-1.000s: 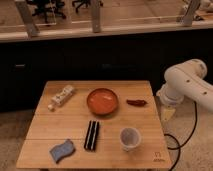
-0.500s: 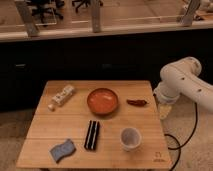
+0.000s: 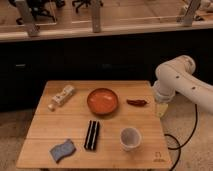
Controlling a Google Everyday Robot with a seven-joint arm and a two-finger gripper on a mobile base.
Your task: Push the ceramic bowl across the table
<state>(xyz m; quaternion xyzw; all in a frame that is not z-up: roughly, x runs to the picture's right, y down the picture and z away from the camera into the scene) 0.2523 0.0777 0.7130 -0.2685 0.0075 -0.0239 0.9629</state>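
The orange-red ceramic bowl (image 3: 103, 100) sits upright on the light wooden table (image 3: 75, 122), at the back centre of its top. My white arm (image 3: 175, 82) reaches in from the right. Its gripper (image 3: 161, 108) hangs pointing down at the table's right edge, about a bowl's width to the right of the bowl and apart from it. The gripper is open and holds nothing.
A red chili pepper (image 3: 136, 102) lies between the bowl and the gripper. A white cup (image 3: 130, 137) stands front right, a black bar (image 3: 92, 134) front centre, a blue sponge (image 3: 62, 150) front left, a pale packet (image 3: 62, 95) back left. A black cable (image 3: 176, 145) hangs right of the table.
The arm has swung slightly left, bringing the gripper from beside the table to its right edge. The objects on the table have not moved.
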